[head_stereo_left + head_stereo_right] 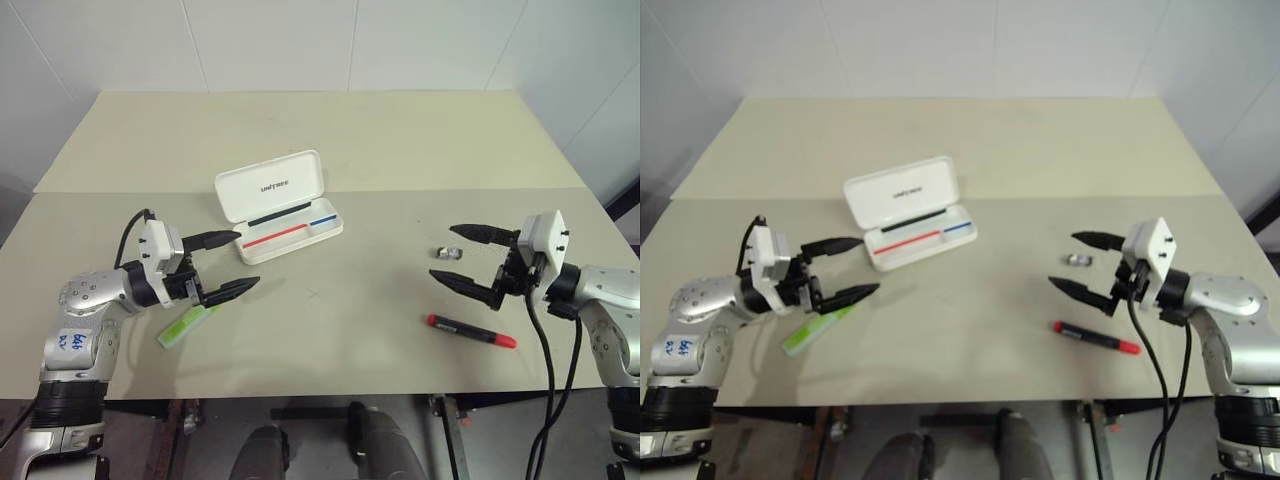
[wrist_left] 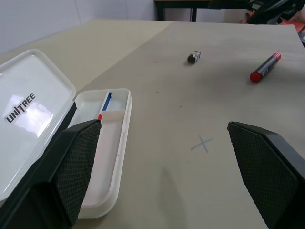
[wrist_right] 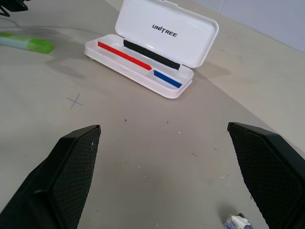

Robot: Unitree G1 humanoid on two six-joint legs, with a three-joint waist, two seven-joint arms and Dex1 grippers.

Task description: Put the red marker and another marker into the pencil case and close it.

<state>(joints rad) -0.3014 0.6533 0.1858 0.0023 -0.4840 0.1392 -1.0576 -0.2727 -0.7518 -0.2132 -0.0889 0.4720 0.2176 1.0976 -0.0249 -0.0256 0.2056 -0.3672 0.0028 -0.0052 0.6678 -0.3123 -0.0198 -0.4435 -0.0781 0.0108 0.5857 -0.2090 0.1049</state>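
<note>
The white pencil case lies open on the beige surface, lid tipped back, with red, blue and black stripes inside. The red marker lies flat toward the near right edge, just below the right end effector, which hovers with fingers spread wide — holding nothing. A small grey object lies between its fingers' line and the case. The light-green highlighter lies near the left edge, partly under the left end effector — also spread wide and empty.
</note>
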